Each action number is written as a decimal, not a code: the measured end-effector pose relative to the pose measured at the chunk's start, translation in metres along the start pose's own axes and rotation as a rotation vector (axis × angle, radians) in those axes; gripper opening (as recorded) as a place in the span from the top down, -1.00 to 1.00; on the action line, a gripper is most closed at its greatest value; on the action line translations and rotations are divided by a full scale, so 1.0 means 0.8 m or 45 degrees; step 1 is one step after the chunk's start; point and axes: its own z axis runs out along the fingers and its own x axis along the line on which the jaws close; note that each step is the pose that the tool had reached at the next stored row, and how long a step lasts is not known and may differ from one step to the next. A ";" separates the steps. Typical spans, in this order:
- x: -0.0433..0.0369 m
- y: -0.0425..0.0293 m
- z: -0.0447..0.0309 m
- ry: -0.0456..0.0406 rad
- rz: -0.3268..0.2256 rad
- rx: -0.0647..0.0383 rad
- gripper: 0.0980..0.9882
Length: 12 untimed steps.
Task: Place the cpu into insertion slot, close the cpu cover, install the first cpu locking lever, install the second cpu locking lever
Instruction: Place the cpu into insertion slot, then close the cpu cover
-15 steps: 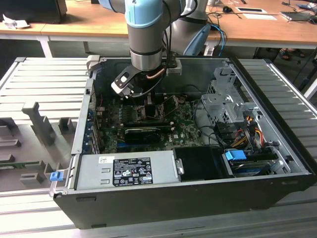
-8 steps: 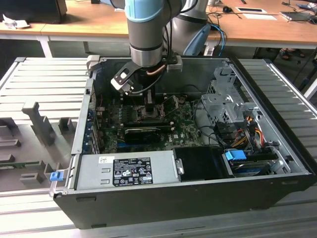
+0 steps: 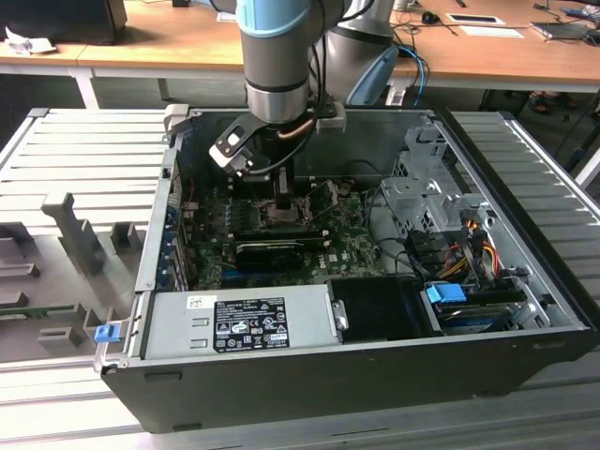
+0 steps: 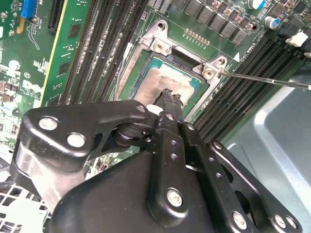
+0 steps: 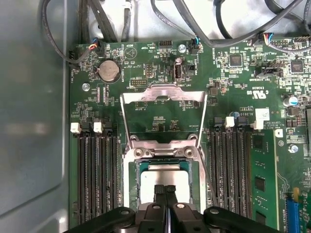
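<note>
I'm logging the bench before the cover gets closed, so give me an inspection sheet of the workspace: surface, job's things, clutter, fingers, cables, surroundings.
Surface: green circuit board inside an open computer case.
Job's things: cpu lies in the insertion slot; cpu cover swung up, open.
Clutter: grey fixtures on the slatted table at the exterior view's left.
Grippers: gripper fingers shut, tips at the cpu's face.
Cables: black cables past the board's edge; coloured wires in the case.
Surroundings: wooden desks behind.
</note>
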 end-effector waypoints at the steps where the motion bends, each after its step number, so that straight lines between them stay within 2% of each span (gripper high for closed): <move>1: 0.000 0.0001 -0.0006 0.000 0.001 0.000 0.98; 3: 0.000 0.0002 -0.0017 0.000 0.001 0.000 0.98; 5: 0.000 0.0073 -0.0012 0.000 0.001 0.000 0.98; 8: 0.000 0.0077 -0.0012 0.001 0.001 0.000 0.98; 12: 0.000 0.0084 -0.0095 0.001 0.001 0.000 0.98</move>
